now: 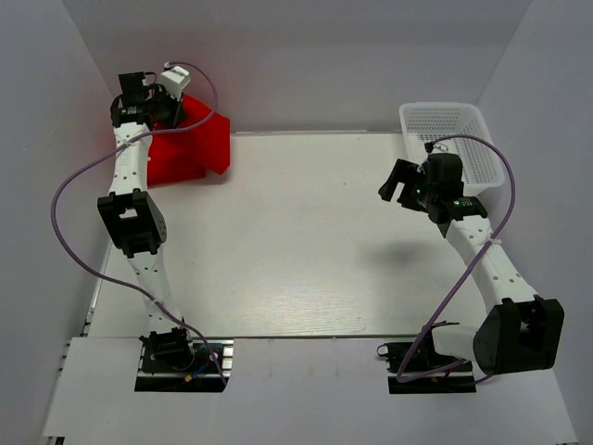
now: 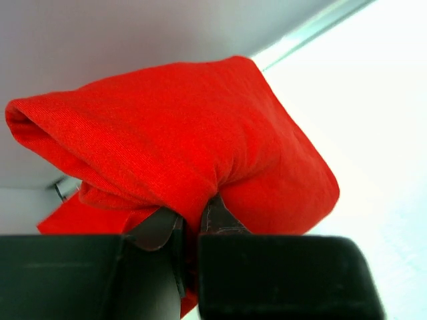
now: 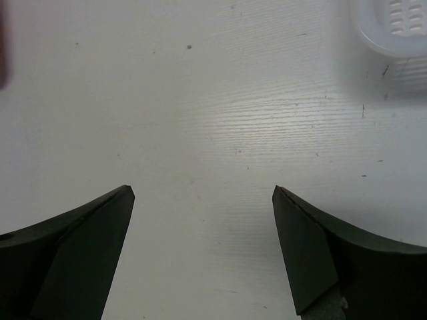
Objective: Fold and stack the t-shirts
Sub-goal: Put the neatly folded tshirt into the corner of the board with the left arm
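Observation:
A bright red t-shirt lies folded in a bundle at the table's back left corner, against the wall. My left gripper holds red cloth up, well above the table. In the left wrist view the gripper is shut on a thick fold of the red cloth, which bulges above the fingers. I cannot tell whether the bundle is one shirt or more. My right gripper hovers over the right side of the table, open, with only bare table between its fingers.
A white mesh basket stands at the back right corner, just behind the right gripper; its rim shows in the right wrist view. White walls close the table at the back and on both sides.

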